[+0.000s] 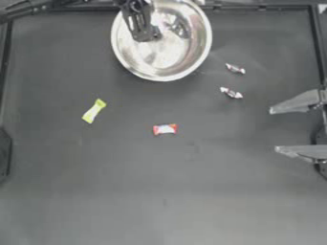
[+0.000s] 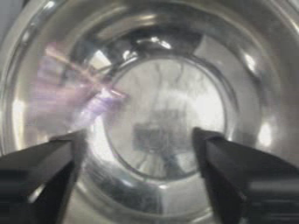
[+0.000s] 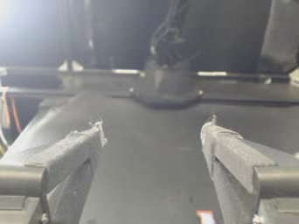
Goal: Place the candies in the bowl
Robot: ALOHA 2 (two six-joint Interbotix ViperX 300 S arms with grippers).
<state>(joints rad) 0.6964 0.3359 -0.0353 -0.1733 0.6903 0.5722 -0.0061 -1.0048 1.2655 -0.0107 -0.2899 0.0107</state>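
While the left gripper (image 1: pixel 146 29) hangs released over the large shiny metal bowl (image 1: pixel 191 57), four light, crinkly wrapped candies (image 1: pixel 165 129) lie on the dark table (image 1: pixel 159 191); pinch each across its body. Right gripper (image 1: pixel 300 127) waits, spread wide.

The left hand (image 2: pixel 137 153), jaws apart, hangs over the bowl (image 2: pixel 245 61) (a pink-purple candy (image 2: pixel 102 104) blurs inside).

A robot lab bench: a bare dark matte tabletop (image 1: pixel 159 191) fenced by a dark metal rail (image 1: pixel 256 6) at 12 o'clock, with bundled cables (image 3: pixel 166 30) hanging behind it.
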